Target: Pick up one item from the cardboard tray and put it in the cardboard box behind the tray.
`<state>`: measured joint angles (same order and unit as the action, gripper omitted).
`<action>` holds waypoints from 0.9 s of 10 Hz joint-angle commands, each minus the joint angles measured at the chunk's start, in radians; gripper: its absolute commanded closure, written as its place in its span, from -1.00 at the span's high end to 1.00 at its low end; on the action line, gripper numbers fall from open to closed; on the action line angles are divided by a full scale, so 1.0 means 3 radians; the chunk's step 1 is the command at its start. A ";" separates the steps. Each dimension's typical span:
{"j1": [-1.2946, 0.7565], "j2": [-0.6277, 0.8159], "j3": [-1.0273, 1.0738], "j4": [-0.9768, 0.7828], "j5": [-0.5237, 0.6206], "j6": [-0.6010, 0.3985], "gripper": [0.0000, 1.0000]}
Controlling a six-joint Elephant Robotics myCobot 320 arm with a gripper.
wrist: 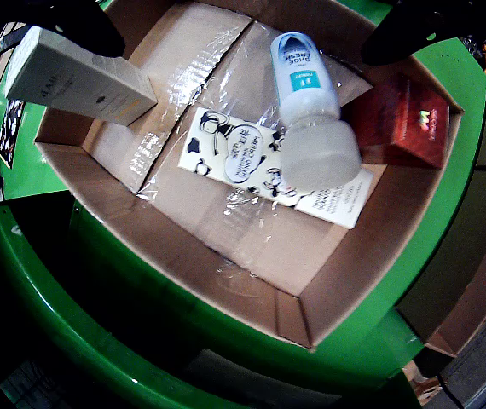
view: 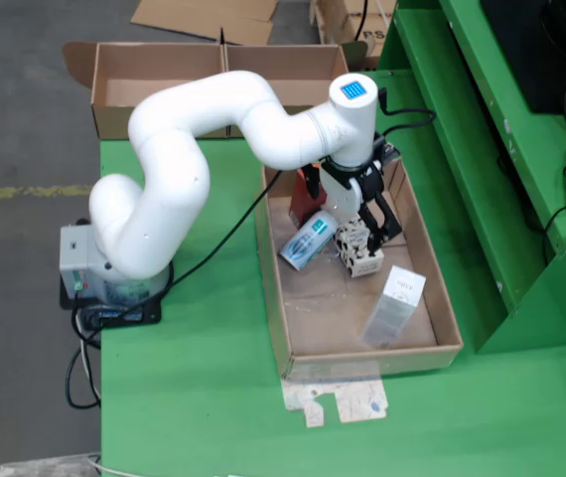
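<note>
The cardboard tray (view: 432,298) holds a red box (view: 306,196), a white bottle with a teal label (view: 308,240), a black-and-white patterned box (view: 360,254) and a tall beige box (view: 395,303). My gripper (view: 367,234) hangs just above the patterned box, to the right of the bottle. In the wrist view its dark fingers (wrist: 422,30) stand wide apart at the top corners, open, with nothing clamped. Below them the bottle (wrist: 307,111) lies across the patterned box (wrist: 226,153). The red box (wrist: 405,119) is on the right and the beige box (wrist: 81,77) at the upper left.
The open cardboard box (view: 164,84) sits behind the tray at the far table edge. A raised green shelf (view: 482,149) runs along the right side. The arm's base (view: 114,283) and its black cable (view: 213,248) are left of the tray.
</note>
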<state>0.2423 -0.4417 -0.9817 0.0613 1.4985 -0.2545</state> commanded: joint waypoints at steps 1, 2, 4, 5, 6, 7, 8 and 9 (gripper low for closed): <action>0.0330 0.0581 -0.0596 0.0262 -0.0142 0.0126 1.00; 0.0425 0.0691 -0.0746 0.0288 -0.0179 0.0167 1.00; 0.0492 0.0741 -0.0853 0.0345 -0.0207 0.0210 1.00; 0.0530 0.0773 -0.0895 0.0345 -0.0217 0.0249 1.00; 0.0528 0.0783 -0.0900 0.0334 -0.0221 0.0271 1.00; 0.0519 0.0789 -0.0923 0.0349 -0.0220 0.0289 1.00; 0.0507 0.0801 -0.0953 0.0360 -0.0212 0.0307 1.00; 0.0485 0.0795 -0.0964 0.0362 -0.0203 0.0342 1.00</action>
<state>0.3911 -0.2377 -1.2870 0.1564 1.4388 -0.1672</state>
